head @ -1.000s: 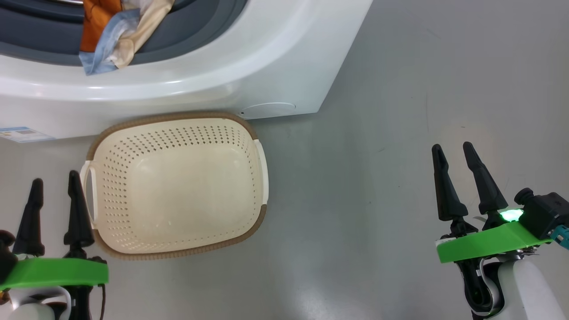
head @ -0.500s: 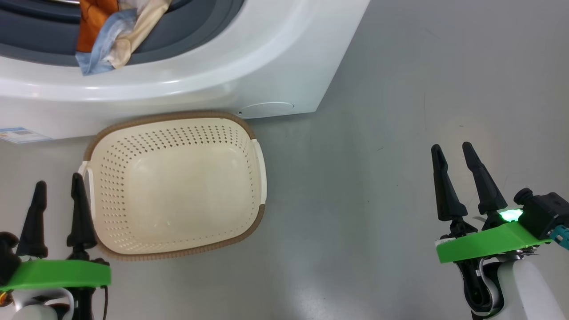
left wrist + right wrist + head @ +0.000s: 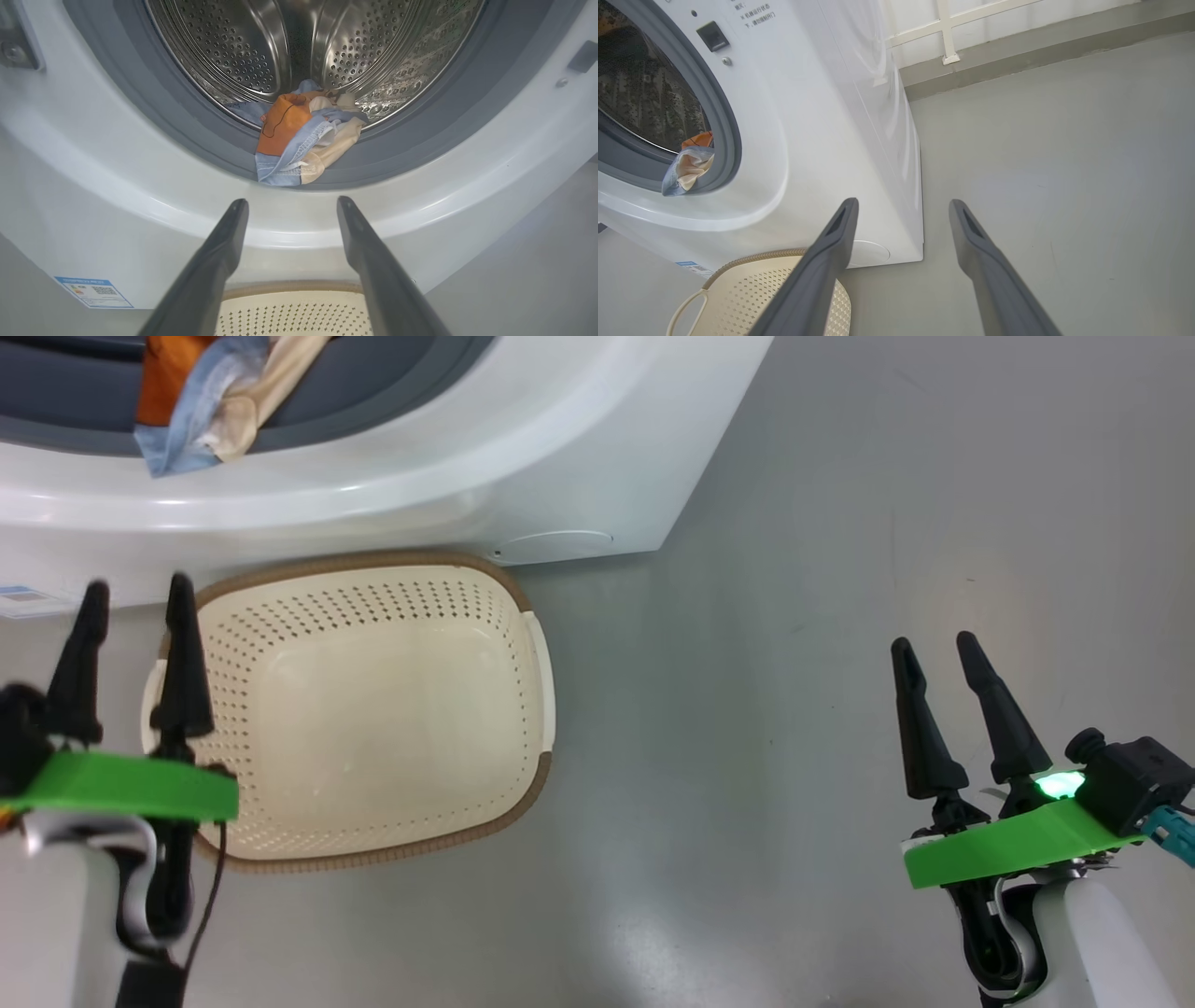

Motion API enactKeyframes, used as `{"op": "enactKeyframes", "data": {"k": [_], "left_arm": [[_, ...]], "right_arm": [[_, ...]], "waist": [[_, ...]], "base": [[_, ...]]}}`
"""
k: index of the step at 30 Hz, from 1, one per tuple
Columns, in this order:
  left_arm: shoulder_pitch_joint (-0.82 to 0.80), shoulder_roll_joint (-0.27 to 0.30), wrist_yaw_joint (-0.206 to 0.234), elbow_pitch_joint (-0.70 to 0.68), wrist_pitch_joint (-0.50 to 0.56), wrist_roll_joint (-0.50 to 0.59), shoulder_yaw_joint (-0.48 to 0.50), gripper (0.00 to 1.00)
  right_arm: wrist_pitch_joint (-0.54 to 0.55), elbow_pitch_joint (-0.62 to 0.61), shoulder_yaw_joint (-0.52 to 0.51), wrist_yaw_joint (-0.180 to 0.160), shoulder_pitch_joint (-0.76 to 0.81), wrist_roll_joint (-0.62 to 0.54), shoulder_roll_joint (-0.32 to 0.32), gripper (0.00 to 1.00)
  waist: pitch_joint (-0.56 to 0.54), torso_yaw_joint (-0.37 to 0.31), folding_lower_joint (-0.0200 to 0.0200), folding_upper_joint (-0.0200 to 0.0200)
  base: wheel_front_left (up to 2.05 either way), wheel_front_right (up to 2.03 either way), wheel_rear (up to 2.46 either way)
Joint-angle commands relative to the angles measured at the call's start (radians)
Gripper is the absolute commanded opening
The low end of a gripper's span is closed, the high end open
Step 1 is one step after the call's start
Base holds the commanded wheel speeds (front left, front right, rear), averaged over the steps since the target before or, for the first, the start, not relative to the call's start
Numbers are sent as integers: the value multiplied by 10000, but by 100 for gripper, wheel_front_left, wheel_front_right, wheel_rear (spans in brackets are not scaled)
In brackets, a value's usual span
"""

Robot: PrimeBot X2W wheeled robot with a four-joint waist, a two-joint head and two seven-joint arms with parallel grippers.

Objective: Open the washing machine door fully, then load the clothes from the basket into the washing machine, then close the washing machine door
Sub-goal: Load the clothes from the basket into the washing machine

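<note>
Since half a second ago the left claw [image 3: 136, 586] has risen in the head view from the lower left corner, and its fingers now overlap the left rim of the basket [image 3: 523, 803]. It is slightly blurred, and I cannot tell whether it touches the rim. The whole picture has also slid a little, so the camera has moved, while the right claw [image 3: 933, 640] keeps its place at the lower right. Both claws stand with fingers spread and nothing between them. In the left wrist view the left claw [image 3: 293, 201] points at the white front of the washing machine [image 3: 93, 186], just under its opening. There the clothes [image 3: 299, 140] lie at the mouth, partly inside the steel drum [image 3: 261, 42] and draped over the lower lip of the grey gasket [image 3: 154, 116]. The basket [image 3: 289, 312] shows its bare smooth bottom and sits on the floor [image 3: 840, 523] just beside the machine's front, with a blue label [image 3: 23, 600] at the machine's low left corner. The floor is smooth, glossy grey. The right wrist view shows it running wide and open past the machine's right side to a white wall [image 3: 1017, 18]. The right claw [image 3: 904, 201] hangs over that stretch, well apart from the machine and the basket.
</note>
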Motion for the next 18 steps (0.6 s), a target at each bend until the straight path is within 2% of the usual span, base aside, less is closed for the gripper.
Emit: {"op": "enactKeyframes", "data": {"k": [1,18], "left_arm": [[-399,486,-16,10,-53,26,118,100],[-3923,1704,-16,2496,-53,-343,-1841,100]], "right_arm": [[-48,-205,246,16,30,-68,19,100],[-48,-171,499,16,-390,-31,198,100]], "waist": [[61,-57,0,-1],[625,-500,0,-1]], "base": [[0,0,0],[0,0,0]]}}
